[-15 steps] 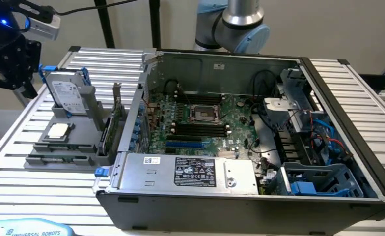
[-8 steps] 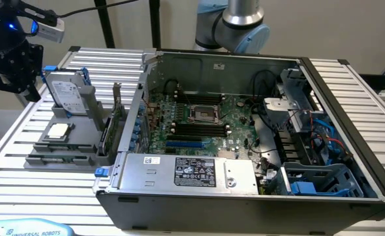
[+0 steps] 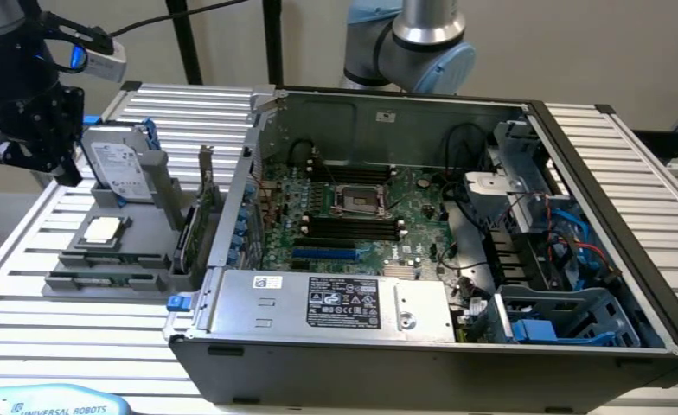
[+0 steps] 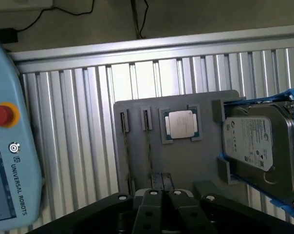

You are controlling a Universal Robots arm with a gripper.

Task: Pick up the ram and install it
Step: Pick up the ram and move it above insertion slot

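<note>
On the grey holder [image 4: 186, 165] at the exterior view's left, the ram [image 3: 103, 279] lies in a near-side slot, right beside the open computer case [image 3: 408, 112]. My gripper [image 4: 161, 194] hangs above the holder near the hard drive [image 3: 120, 169], its claw closed on nothing. To pick up cleanly, I judge the fingers must open and line up along the stick's length. From the wrist, the slots sit edge-on, and I cannot tell which one holds it.
</note>
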